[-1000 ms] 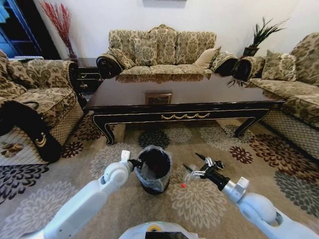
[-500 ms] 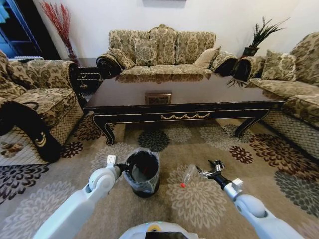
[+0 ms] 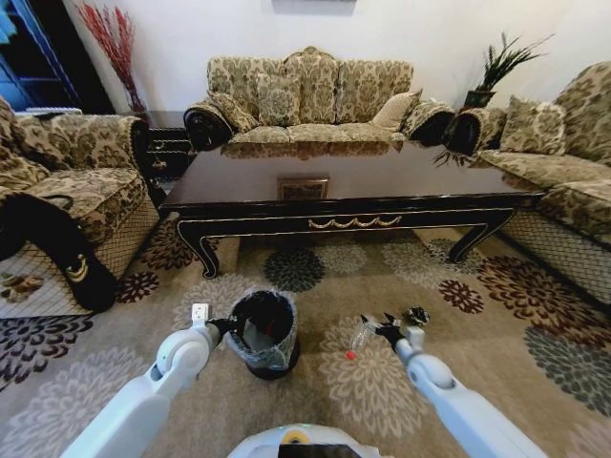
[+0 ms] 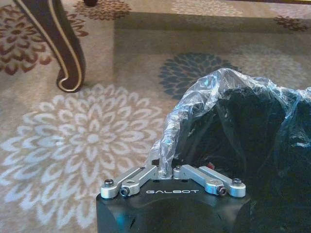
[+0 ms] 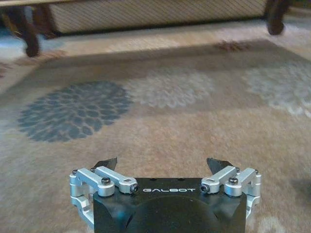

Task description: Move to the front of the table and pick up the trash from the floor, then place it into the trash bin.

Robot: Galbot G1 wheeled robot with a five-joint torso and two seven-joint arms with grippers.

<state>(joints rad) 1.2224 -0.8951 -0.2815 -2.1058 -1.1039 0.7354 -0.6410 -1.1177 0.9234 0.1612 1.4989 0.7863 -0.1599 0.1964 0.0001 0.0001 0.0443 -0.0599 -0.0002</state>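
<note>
Glossy dark table [image 3: 382, 181] with gold trim, black trash bin [image 3: 264, 331], beige floral carpet [image 3: 315, 286], red-capped clear bottle [image 3: 358, 339]

A floral carpet [image 3: 382, 382] in beige, brown and dark blue covers the floor. Patterned sofas [image 3: 310, 95] line a white wall [image 3: 239, 29]. A potted plant [image 3: 496, 67] stands in the corner.

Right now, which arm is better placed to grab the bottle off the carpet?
The right. Its end effector hangs open right beside the bottle on the carpet, while the left end effector is clamped on the trash bin liner.
</note>
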